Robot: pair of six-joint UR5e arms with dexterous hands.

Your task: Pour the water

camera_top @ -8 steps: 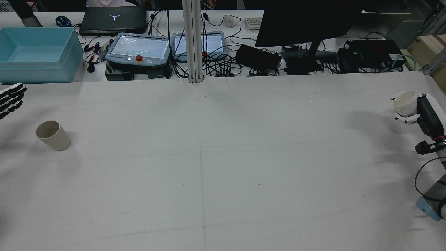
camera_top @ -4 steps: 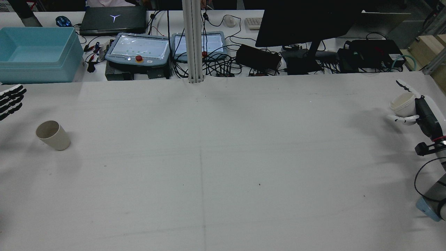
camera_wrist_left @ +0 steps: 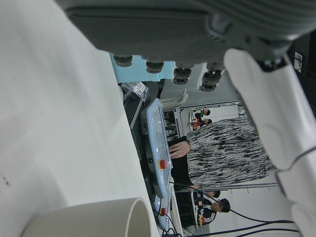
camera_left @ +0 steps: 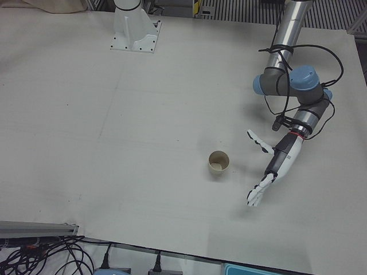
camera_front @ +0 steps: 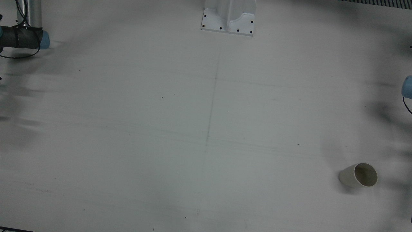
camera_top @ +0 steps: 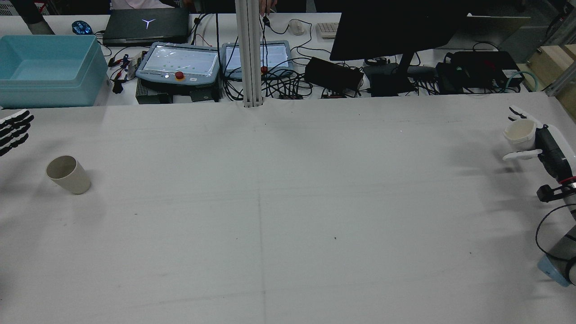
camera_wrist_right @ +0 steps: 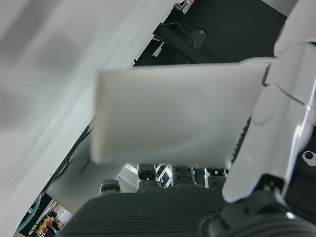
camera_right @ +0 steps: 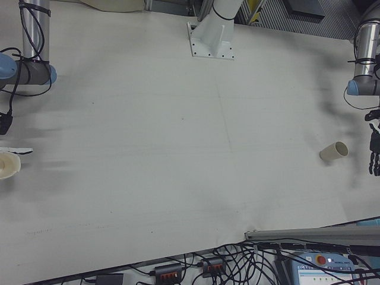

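Observation:
A beige cup [camera_top: 68,174] stands upright at the table's left side, also seen in the front view [camera_front: 359,175] and left-front view [camera_left: 218,162]. My left hand [camera_top: 13,128] hovers just beyond it, open, fingers straight; in the left-front view the left hand [camera_left: 269,166] is a short gap right of that cup. A white cup [camera_top: 519,134] sits at the far right edge, upright. My right hand [camera_top: 546,144] is against it, with fingers [camera_top: 517,111] and thumb stretched straight on either side, not wrapped. The white cup [camera_wrist_right: 173,113] fills the right hand view.
A blue bin [camera_top: 49,69], two teach pendants [camera_top: 177,63], a monitor and cables line the bench beyond the table's far edge. A white post [camera_top: 249,54] stands at the far centre. The mount base [camera_front: 228,17] is at the robot side.
My right hand's fingers have uncurled from around the white cup and now stick out straight. The cup has shifted slightly. My left hand and the beige cup stay put.

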